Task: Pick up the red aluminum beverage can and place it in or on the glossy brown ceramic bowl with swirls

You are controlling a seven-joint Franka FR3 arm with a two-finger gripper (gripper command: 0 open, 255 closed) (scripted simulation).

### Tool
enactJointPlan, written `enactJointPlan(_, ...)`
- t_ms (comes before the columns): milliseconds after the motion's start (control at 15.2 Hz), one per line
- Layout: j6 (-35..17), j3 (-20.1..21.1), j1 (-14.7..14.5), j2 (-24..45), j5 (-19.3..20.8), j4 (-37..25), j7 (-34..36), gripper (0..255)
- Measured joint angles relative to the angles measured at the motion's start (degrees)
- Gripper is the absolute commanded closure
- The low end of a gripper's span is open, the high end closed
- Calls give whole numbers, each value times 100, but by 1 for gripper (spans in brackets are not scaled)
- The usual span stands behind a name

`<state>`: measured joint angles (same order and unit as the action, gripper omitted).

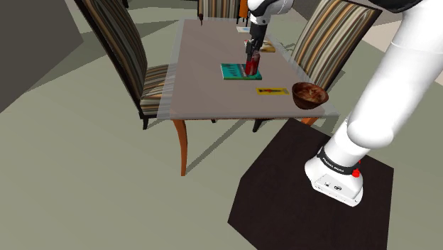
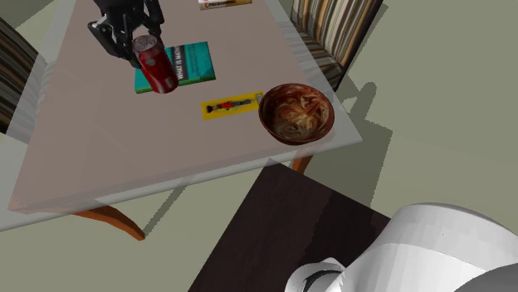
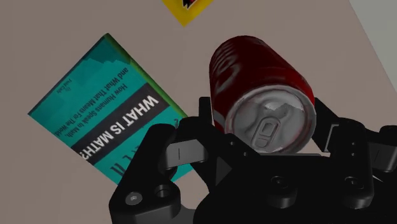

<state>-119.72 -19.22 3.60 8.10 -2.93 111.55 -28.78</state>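
1. While the black gripper (image 2: 143,40) clasps the red can (image 2: 156,66) near its silver lid, the can leans slightly instead of standing straight.
2. Its fingers (image 3: 205,118) stand only as far apart as the can is wide, 1 pressed to each side, so the can is gripped firmly.
3. The teal book (image 2: 190,62), which lies flat on the pale table (image 2: 124,158), serves as landmark. In both exterior views the can overlaps that book's short edge.
4. In the wrist view the can (image 3: 254,70) appears just beside the book (image 3: 105,118), with a strip of tabletop showing between them.
5. I cannot tell whether the can's base touches the book or table or hangs above them.
6. A yellow card (image 2: 233,105) lies flat between the book and the bowl, close to the book's corner.
7. The glossy brown bowl (image 2: 296,112), swirled inside, sits beyond the card from the book, at the table's corner and well apart from the can.
8. A small pale box (image 1: 268,47) lies on the table, farther from the stand (image 1: 312,185) than the book.
9. 2 striped chairs (image 1: 135,53) flank the table, 1 on each long side of it.
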Motion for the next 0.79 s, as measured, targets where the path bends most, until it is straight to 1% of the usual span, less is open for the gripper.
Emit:
enactJointPlan(594,627,-11,-13,-199,85,-441,56,255)
enactJointPlan(792,656,-85,44,-573,217,-114,-28,255)
